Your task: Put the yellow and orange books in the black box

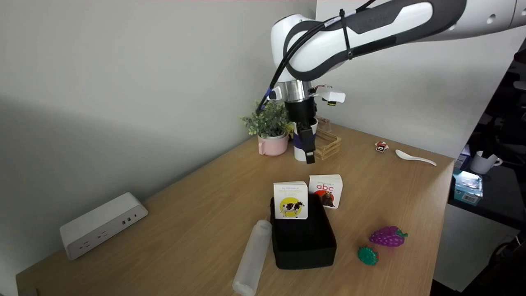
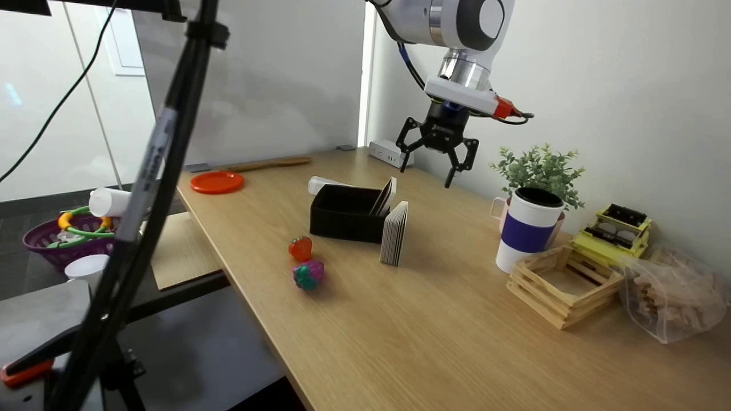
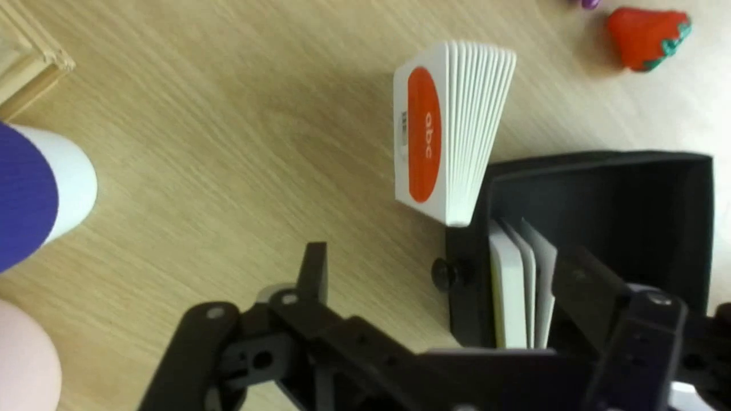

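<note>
Leftmost in an exterior view, a white oblong device [image 1: 102, 226] is lying along the wall edge of the worktop [image 1: 185, 230]. More to the right, a whitish bottle [image 1: 252, 259] is lying just beside the black box [image 1: 305, 260]. Inside the box, at the end which is facing the back corner, the yellow book [image 1: 290, 200] is standing tilted, its top rising above the rim.

Over the worktop the gripper [image 2: 425, 178] is hanging, and in both exterior views we are seeing it apart from the box and this book. Its fingers [image 2: 450, 176] are standing wide from each other, with only air between them; the wrist view is showing us the same wide gap.

Right of it, the orange book [image 1: 326, 191] is standing upright on the worktop, outside the box and just beside its end; whether they are touching, we are not able to tell. Toward the right edge, a toy strawberry [image 1: 367, 255] and toy grapes [image 1: 387, 237] are lying close together. Near the far right corner, a white spoon [image 1: 414, 158] is resting.
</note>
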`<state>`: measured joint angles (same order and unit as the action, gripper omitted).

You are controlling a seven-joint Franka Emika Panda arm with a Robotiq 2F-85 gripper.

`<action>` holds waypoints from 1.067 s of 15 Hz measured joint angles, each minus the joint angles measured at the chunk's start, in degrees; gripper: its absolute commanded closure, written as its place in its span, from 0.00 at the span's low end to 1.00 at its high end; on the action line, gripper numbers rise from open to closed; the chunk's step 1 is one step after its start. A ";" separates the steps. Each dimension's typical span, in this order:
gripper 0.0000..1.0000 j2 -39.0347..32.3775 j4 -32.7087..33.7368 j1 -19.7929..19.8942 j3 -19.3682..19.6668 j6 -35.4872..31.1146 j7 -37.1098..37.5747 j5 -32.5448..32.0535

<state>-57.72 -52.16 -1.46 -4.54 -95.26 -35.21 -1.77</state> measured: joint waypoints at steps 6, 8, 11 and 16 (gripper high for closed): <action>0.00 1.81 -3.07 1.97 0.00 13.12 -10.03 -2.90; 0.00 1.81 -3.34 1.90 0.00 16.69 -13.14 -4.77; 0.00 1.66 -3.47 1.52 0.00 20.97 -16.37 -7.43; 0.00 1.03 -3.46 0.34 -0.02 23.77 -18.20 -9.15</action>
<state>-56.69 -55.62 -1.12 -4.55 -71.49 -53.41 -10.92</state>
